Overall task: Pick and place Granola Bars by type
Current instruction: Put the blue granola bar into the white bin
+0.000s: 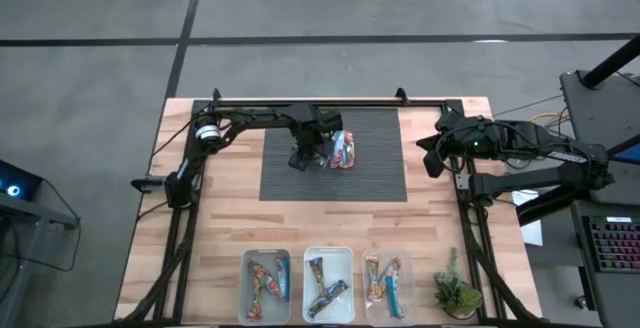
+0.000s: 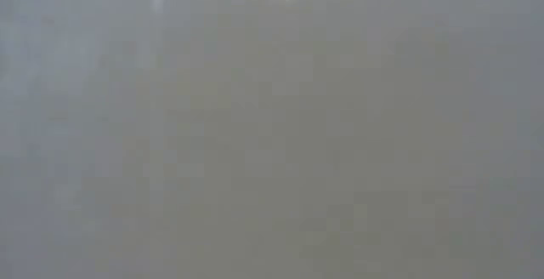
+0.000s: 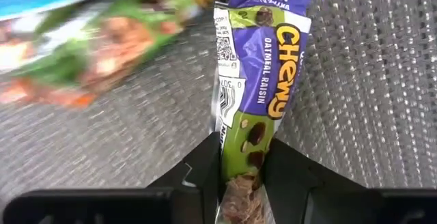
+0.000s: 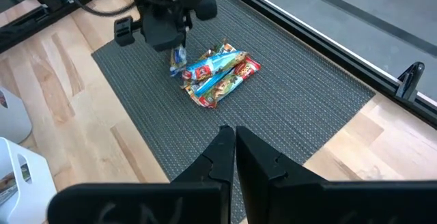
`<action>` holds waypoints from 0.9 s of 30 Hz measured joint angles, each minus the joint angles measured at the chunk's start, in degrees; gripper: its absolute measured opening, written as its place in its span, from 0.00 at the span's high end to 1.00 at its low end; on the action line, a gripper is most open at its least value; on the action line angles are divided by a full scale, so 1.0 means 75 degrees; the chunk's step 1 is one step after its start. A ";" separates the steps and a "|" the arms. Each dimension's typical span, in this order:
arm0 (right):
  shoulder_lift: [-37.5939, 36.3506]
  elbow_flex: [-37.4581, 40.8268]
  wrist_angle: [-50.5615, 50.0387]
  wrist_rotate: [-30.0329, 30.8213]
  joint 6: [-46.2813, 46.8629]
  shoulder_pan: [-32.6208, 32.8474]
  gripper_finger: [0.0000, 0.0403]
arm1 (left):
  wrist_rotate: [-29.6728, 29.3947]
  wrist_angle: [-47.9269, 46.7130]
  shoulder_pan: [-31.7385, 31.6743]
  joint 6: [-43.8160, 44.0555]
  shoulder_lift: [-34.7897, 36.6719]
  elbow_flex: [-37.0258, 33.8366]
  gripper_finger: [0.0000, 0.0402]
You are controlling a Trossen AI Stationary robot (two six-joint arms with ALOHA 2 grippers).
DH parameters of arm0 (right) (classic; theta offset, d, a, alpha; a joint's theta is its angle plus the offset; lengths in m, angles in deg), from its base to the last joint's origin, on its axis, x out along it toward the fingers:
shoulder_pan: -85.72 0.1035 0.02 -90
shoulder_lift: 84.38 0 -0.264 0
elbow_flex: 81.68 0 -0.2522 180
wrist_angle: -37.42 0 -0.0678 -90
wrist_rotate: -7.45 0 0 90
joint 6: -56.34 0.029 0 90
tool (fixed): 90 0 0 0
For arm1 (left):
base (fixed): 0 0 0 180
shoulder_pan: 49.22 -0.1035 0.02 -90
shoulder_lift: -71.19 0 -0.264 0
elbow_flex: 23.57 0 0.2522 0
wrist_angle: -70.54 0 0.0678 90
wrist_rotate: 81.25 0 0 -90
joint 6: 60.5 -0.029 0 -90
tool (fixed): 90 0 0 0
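**Left wrist view: purple bar pinched around its middle**

A purple oatmeal raisin bar (image 3: 263, 80) is clamped across its mid-body by the left gripper (image 3: 246, 176), over the ribbed grey mat (image 1: 375, 173), beside the remaining pile (image 4: 217, 74). Its foil is judged light, crinkly and slippery; a mid-body grip seems firmer. The right gripper (image 4: 234, 157) is kept closed, empty. Sorted bars are seen in three clear bins (image 1: 328, 256).
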 joint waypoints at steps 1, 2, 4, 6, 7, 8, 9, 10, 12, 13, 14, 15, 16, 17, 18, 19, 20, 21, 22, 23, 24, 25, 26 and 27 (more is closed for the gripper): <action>0.0000 0.0000 0.0001 0.0000 0.0000 0.0001 0.98 | -0.0041 -0.0121 0.0003 0.0109 0.0044 0.0109 0.79; -0.0001 0.0000 0.0000 0.0000 0.0000 -0.0002 0.98 | -0.0059 -0.0229 0.0015 0.0209 0.0087 0.0219 0.79; 0.0000 0.0000 0.0000 0.0000 0.0000 0.0001 0.98 | -0.0066 -0.0357 0.0042 0.0415 0.0181 0.0429 0.79; -0.0003 0.0000 0.0003 0.0003 0.0000 0.0001 0.98 | -0.0066 -0.0612 0.0090 0.0577 0.0215 0.0725 0.79; -0.0002 0.0000 0.0003 0.0003 0.0000 0.0001 0.98 | -0.0063 -0.0761 0.0117 0.0691 0.0242 0.0899 0.79; -0.0001 0.0000 0.0003 0.0003 0.0000 0.0001 0.98 | -0.0063 -0.0981 0.0155 0.0804 0.0266 0.1112 0.79; -0.0003 0.0000 0.0003 0.0003 0.0000 0.0001 0.98 | -0.0063 -0.1174 0.0205 0.0941 0.0297 0.1316 0.79; -0.0003 0.0000 0.0003 0.0003 0.0000 0.0001 0.98 | -0.0060 -0.1306 0.0262 0.1081 0.0325 0.1527 0.79; -0.0003 0.0000 0.0003 0.0003 -0.0009 0.0001 0.98 | -0.0048 -0.1671 0.0387 0.1289 0.0356 0.1964 0.79; -0.0003 0.0000 0.0003 0.0003 -0.0026 0.0001 0.98 | -0.0039 -0.1904 0.0450 0.1348 0.0357 0.2185 0.79; -0.0003 0.0000 0.0003 0.0003 -0.0037 0.0001 0.98 | -0.0034 -0.2054 0.0515 0.1391 0.0357 0.2392 0.79; -0.0003 0.0000 0.0003 0.0003 -0.0045 0.0001 0.98 | -0.0031 -0.2133 0.0581 0.1422 0.0357 0.2587 0.79; -0.0003 0.0000 0.0003 0.0003 -0.0057 0.0001 0.98 | -0.0031 -0.2227 0.0645 0.1427 0.0357 0.2757 0.79; -0.0003 0.0000 0.0003 0.0004 -0.0058 0.0001 0.98 | -0.0031 -0.2319 0.0701 0.1427 0.0360 0.2898 0.79; -0.0003 0.0000 0.0003 0.0006 -0.0062 0.0001 0.98 | -0.0026 -0.2337 0.0739 0.1433 0.0363 0.3011 0.79; -0.0003 0.0000 0.0003 0.0003 -0.0078 0.0001 0.98 | -0.0025 -0.2320 0.0774 0.1438 0.0363 0.3103 0.79; -0.0003 0.0000 0.0003 0.0005 -0.0125 0.0001 0.98 | -0.0016 -0.2298 0.0785 0.1438 0.0363 0.3165 0.79; -0.0003 0.0000 0.0003 0.0005 -0.0191 0.0001 0.98 | -0.0005 -0.2300 0.0788 0.1433 0.0363 0.3209 0.79; -0.0003 0.0000 0.0003 0.0004 -0.0233 0.0001 0.98 | -0.0009 -0.2294 0.0783 0.1417 0.0363 0.3221 0.79; -0.0003 0.0000 0.0003 0.0006 -0.0253 0.0001 0.98 | -0.0014 -0.2297 0.0779 0.1412 0.0363 0.3210 0.79; -0.0003 0.0000 0.0003 0.0003 -0.0259 0.0001 0.98 | -0.0015 -0.2303 0.0773 0.1438 0.0363 0.3172 0.79; -0.0003 0.0000 0.0003 0.0003 -0.0262 0.0001 0.98 | -0.0021 -0.2314 0.0769 0.1509 0.0363 0.3114 0.79; -0.0003 0.0000 0.0003 0.0006 -0.0264 0.0001 0.98 | -0.0032 -0.2360 0.0768 0.1570 0.0361 0.3068 0.79; -0.0003 0.0000 0.0003 0.0006 -0.0268 0.0003 0.98 | -0.0030 -0.2416 0.0771 0.1600 0.0357 0.3040 0.79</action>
